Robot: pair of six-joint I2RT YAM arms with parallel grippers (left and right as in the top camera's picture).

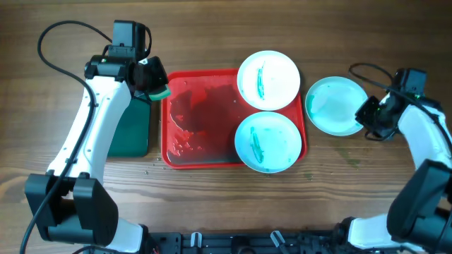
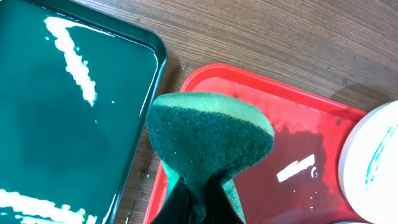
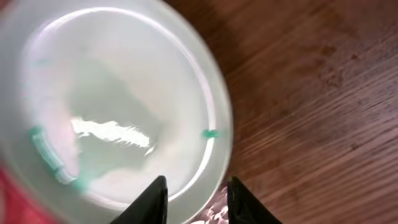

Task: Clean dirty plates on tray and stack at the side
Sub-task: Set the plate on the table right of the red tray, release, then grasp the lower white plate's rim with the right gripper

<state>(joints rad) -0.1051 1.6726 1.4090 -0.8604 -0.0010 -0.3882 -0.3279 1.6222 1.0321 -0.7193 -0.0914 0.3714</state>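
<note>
Red tray carries two smeared plates at its right end, the far plate and the near plate. We see the left gripper clamped on a green sponge over the tray's left rim. The right gripper straddles the third plate at its rim, on the table. It is not pinching.

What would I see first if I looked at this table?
The big red tray in the middle grabs your eye, with two plates on its right side, one above the other, both smeared teal. A third plate sits on the wooden table just right of the tray, and a green sponge hovers by the tray's upper-left corner.
</note>
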